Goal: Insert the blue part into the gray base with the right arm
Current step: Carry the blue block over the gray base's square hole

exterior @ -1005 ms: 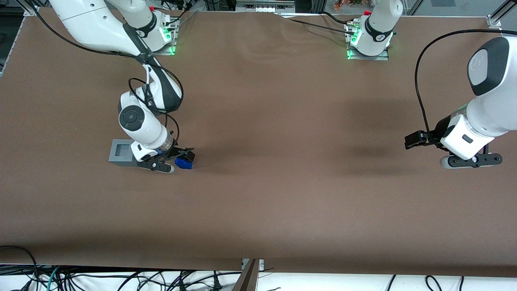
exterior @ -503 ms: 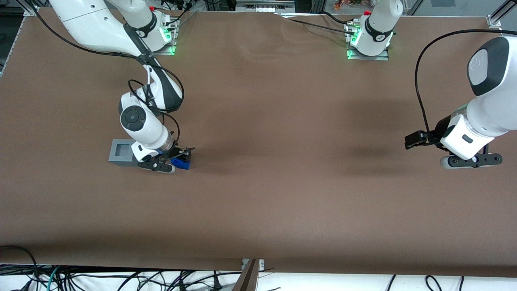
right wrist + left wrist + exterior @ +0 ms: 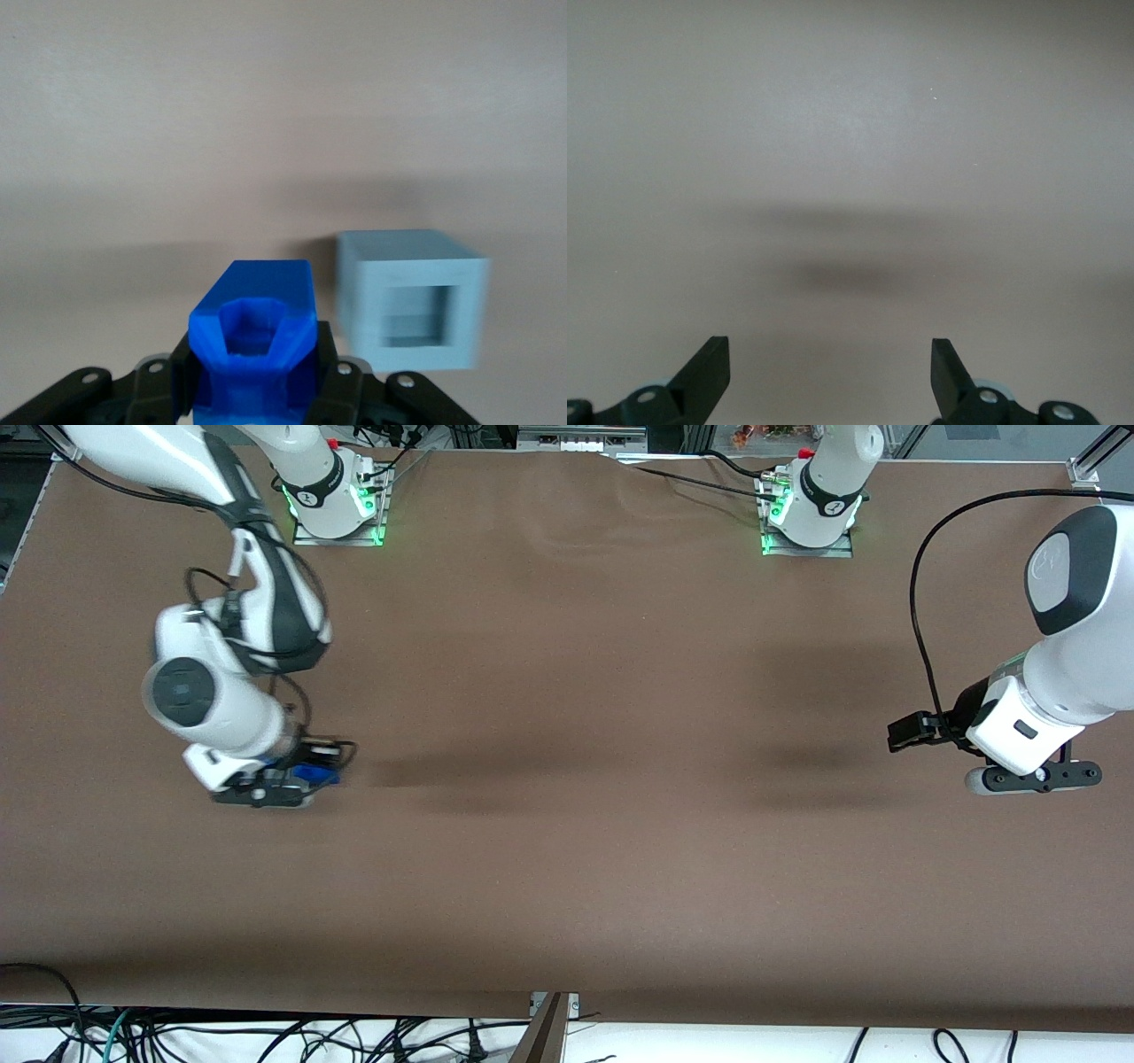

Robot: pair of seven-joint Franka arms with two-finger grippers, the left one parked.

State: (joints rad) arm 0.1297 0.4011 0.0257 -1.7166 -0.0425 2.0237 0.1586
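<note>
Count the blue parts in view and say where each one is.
1. The blue part is clamped in the right arm's gripper, lifted beside the gray base. None other shows, though the arm could hide some.

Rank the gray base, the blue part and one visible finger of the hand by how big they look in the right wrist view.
1. Gray base, though the blue part looks nearly as big and sits closer to the camera, so that order is unsure.
2. Blue part, held in the right arm's hand.
3. Finger, only partly visible.
</note>
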